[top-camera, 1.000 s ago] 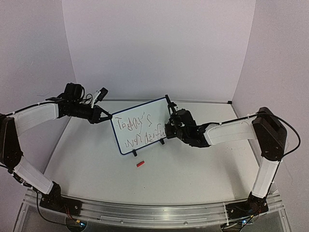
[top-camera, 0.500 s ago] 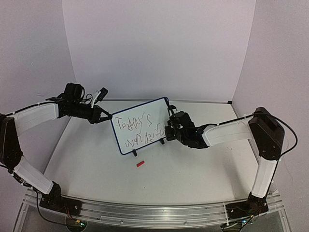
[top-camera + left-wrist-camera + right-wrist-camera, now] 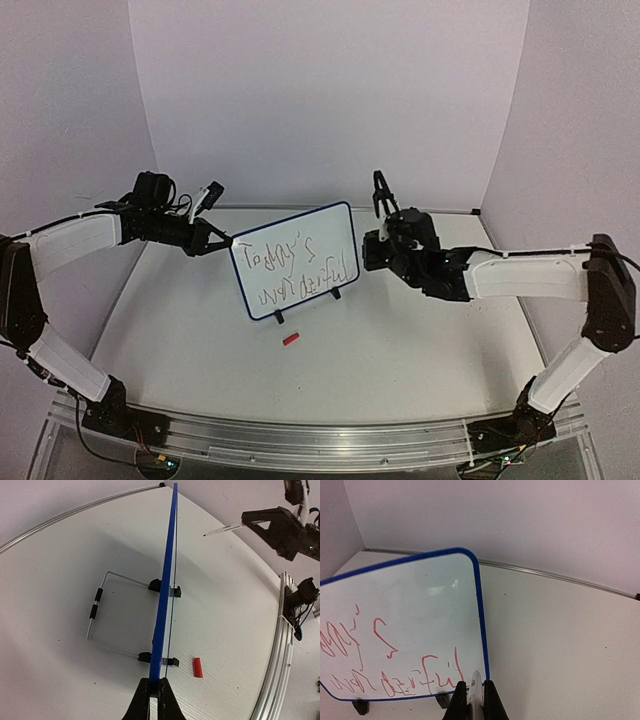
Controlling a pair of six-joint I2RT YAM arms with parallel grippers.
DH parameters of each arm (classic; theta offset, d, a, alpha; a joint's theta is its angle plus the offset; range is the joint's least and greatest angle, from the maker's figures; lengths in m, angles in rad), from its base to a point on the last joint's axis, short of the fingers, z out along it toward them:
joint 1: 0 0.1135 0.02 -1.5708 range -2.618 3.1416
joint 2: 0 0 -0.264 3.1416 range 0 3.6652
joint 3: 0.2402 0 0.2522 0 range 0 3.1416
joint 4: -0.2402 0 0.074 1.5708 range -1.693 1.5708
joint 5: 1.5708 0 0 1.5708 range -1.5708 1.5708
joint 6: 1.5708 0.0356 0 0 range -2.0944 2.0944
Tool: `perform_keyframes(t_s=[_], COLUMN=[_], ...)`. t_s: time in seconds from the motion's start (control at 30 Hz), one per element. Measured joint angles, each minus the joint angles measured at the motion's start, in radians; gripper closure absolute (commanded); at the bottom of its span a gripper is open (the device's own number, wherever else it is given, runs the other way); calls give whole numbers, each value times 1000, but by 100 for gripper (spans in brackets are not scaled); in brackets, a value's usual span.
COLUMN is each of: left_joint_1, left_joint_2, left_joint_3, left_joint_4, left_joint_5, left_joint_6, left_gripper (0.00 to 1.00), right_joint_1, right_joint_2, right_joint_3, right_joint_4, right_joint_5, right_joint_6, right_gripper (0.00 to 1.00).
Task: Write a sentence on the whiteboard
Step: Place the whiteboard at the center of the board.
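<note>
The left gripper [image 3: 154, 691] is clamping shut on the whiteboard [image 3: 333, 232], whose edge is sitting between its fingers, bracing it upright for writing. The right gripper [image 3: 381, 190] is pinching a marker [image 3: 475, 680], hovering clear of the board; the sentence [image 3: 395, 677] is lying ahead-left of its tip.

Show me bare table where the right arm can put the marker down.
Widest bare patch: table between the red cap and the near rail. Also free: right of the whiteboard, toward the back wall. Crowded: behind the board, where its wire stand sits, and its left edge, clamped by the left gripper.
</note>
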Motion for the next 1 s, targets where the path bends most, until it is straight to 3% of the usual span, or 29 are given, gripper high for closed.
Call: perform_keyframes(t_s=[0.1, 0.4, 0.47, 0.57, 0.73, 1.0], left_joint_1=[0, 0, 0, 0, 0, -1], left_joint_2=[0, 0, 0, -2, -66, -397], left_joint_3=[0, 0, 0, 0, -18, -139], left_joint_4=[0, -3, -3, -4, -8, 27], left_joint_5=[-2, -23, -29, -37, -102, -272], left_joint_6=[-2, -5, -7, 0, -3, -79], left_gripper=[90, 53, 43, 15, 9, 14], right_joint_1=[0, 0, 0, 0, 0, -22], right_joint_2=[-107, -283, -303, -334, -395, -484], right_joint_3=[-13, -80, -95, -112, -117, -66], right_joint_4=[-29, -135, -159, -187, -254, -482], right_joint_5=[-2, 0, 0, 0, -5, -103], right_joint_6=[4, 15, 21, 27, 60, 103], right_gripper=[100, 100, 100, 100, 100, 100])
